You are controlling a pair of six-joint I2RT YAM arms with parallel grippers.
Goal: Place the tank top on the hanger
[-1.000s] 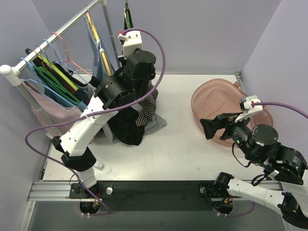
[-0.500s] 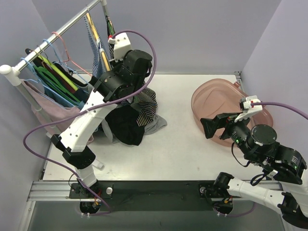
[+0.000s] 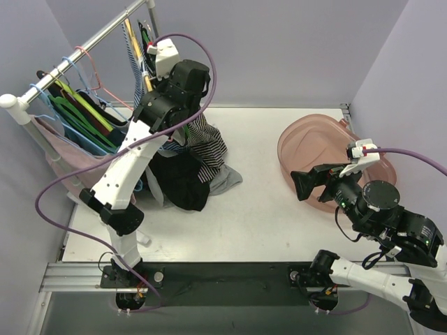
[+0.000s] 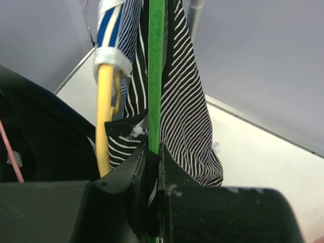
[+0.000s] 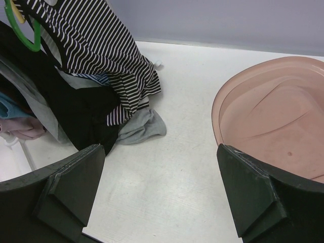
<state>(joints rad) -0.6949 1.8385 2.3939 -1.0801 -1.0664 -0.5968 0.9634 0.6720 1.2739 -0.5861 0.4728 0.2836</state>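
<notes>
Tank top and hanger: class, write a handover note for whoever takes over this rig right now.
Left end effector: shut on the hanger, raised by the rail.
Right end effector: open, empty, near the pink basin.
Tank top: draped over the hanger, lower end reaching the clothes pile.
Done: top on hanger. Left: confirm both straps are seated; hidden here.
</notes>
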